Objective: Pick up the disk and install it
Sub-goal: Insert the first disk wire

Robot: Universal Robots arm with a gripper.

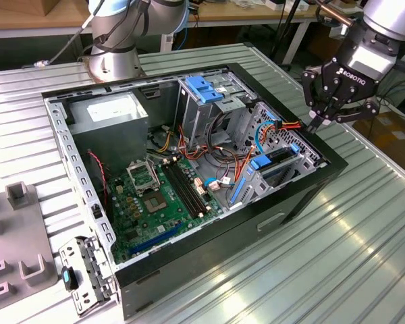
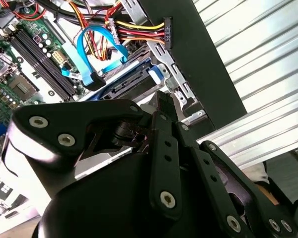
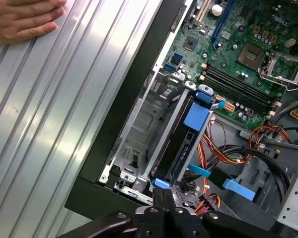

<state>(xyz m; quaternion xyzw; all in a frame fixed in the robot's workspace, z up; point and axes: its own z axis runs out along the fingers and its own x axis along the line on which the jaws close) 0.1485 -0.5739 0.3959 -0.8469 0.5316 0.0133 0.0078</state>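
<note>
The disk (image 1: 278,159) sits on edge in the drive bay at the end of the open computer case (image 1: 304,202) on the exterior view's right, its blue carrier frame showing. In both wrist views the disk (image 3: 185,141) (image 2: 131,82) lies in that bay with blue tabs at its ends. My gripper (image 1: 316,123) hangs just above the case's rim, over the disk's outer end. Its fingertips (image 3: 164,196) are pressed together with nothing between them.
A grey power-supply box (image 1: 111,115), a metal cage with a blue latch (image 1: 206,91) and the motherboard (image 1: 155,196) fill the case. Loose cables and a connector (image 2: 168,32) hang beside the bay. A person's hand (image 3: 20,20) rests on the ribbed table (image 1: 364,256).
</note>
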